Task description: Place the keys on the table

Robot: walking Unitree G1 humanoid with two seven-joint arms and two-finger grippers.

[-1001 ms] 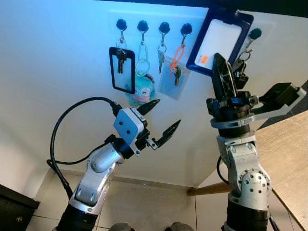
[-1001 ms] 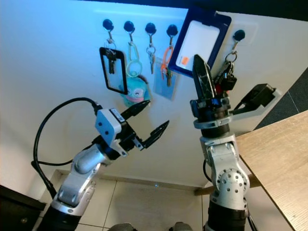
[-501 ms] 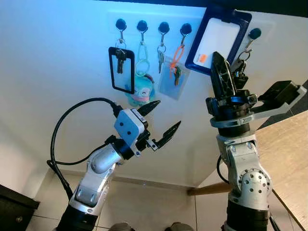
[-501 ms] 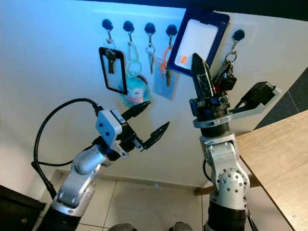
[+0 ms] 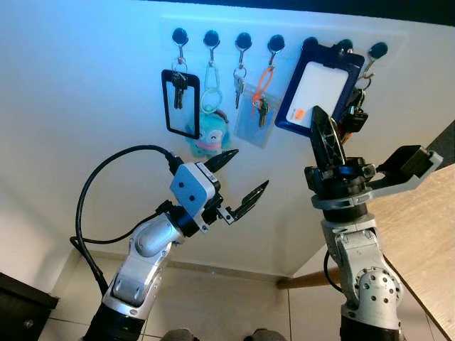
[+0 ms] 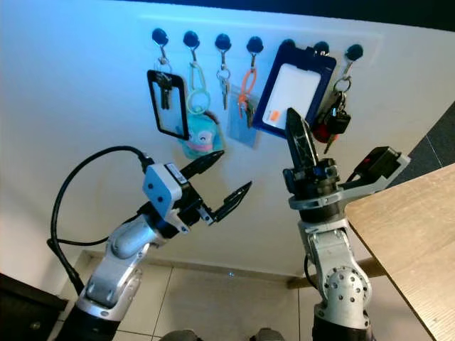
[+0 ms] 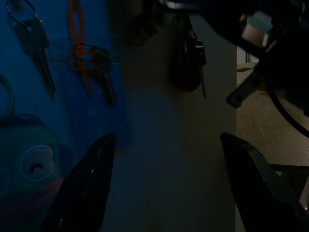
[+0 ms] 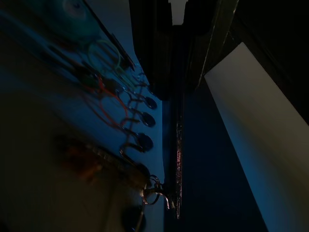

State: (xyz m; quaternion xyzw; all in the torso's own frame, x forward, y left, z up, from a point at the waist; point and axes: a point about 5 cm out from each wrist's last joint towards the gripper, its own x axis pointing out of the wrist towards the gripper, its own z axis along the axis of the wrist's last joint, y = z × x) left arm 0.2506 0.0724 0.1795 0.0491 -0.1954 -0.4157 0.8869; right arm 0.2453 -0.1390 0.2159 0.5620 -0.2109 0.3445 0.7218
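A bunch of keys (image 5: 354, 115) with a dark red fob hangs from the rightmost wall hook (image 5: 377, 49). Beside it my right gripper holds a blue badge holder (image 5: 318, 82). My right gripper (image 5: 317, 117) points up at the wall, its fingers pressed together over the holder's lower part, just left of the keys. In the right wrist view the holder's thin edge (image 8: 176, 159) runs out from between the fingers. My left gripper (image 5: 243, 179) is open in mid air below the other hooks, holding nothing. The wooden table (image 5: 426, 234) lies at the right.
Other hooks carry a black card holder with keys (image 5: 179, 99), a carabiner with a teal plush (image 5: 209, 131), a single key (image 5: 238, 87) and an orange loop with keys on a clear pouch (image 5: 259, 103). Tiled floor (image 5: 213, 305) lies below; a dark cabinet (image 5: 21, 309) stands at lower left.
The right gripper has dropped lower, and the blue badge holder has come down with it from a raised, tilted pose to a lower, still tilted one. The left arm has barely moved.
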